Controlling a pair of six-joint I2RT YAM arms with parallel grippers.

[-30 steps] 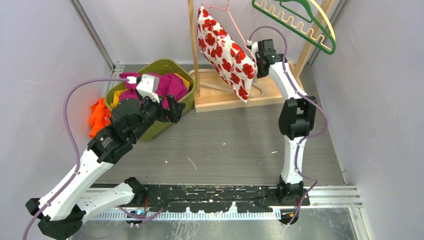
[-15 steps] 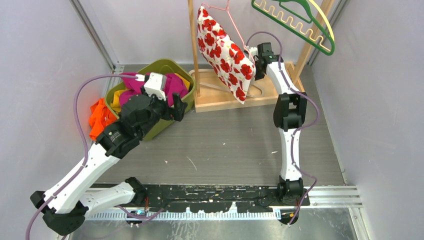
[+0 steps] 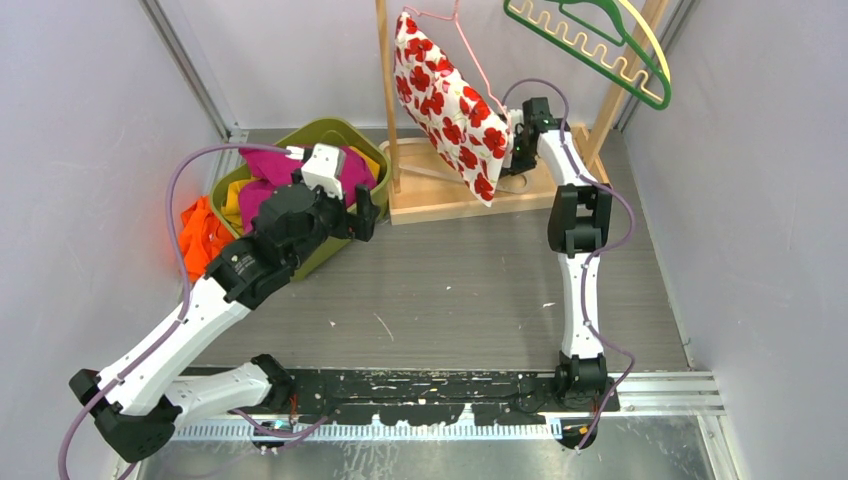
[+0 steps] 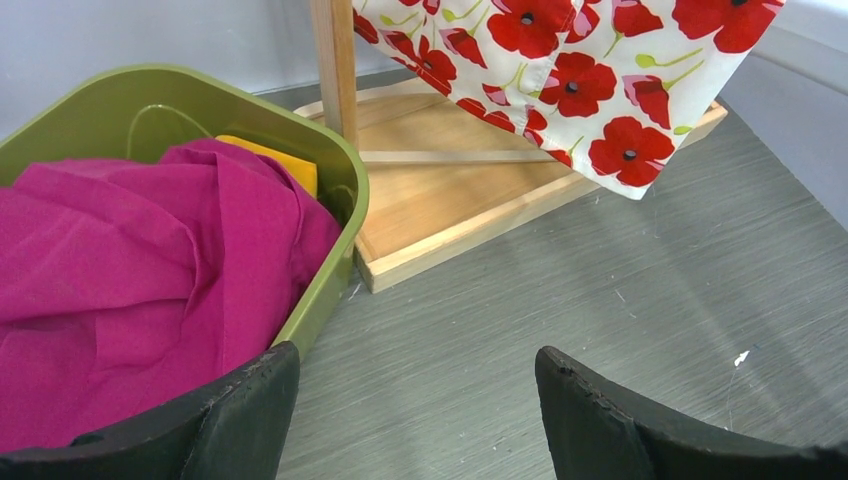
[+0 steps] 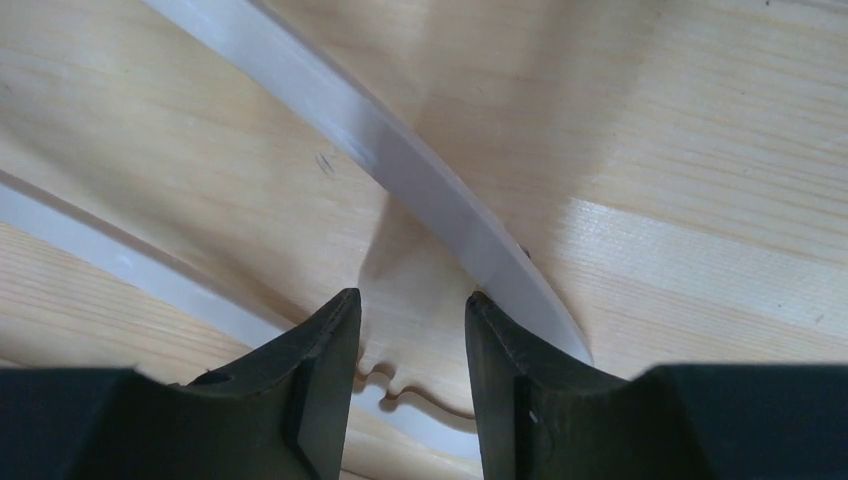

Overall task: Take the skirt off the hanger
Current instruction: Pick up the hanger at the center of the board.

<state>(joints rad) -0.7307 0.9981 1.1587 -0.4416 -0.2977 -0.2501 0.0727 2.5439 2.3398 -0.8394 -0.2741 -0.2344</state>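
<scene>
Our right hand (image 5: 408, 320) had its two fingers a little apart, with nothing between them. It hung low over the wooden stand (image 5: 650, 150), just behind the bottom edge of the skirt (image 3: 450, 100). Our left hand (image 4: 415, 360) was wide open and empty, up by the green bin. The skirt hung on a thin pink hanger (image 3: 470, 52) at the top of the stand. It looked soft, light and floppy, so we thought pinching its bottom edge would work best. A white hanger (image 5: 440, 200) lay on the stand under our right hand and could get caught. A green bin (image 4: 345, 180) of clothes sat beside the stand.
</scene>
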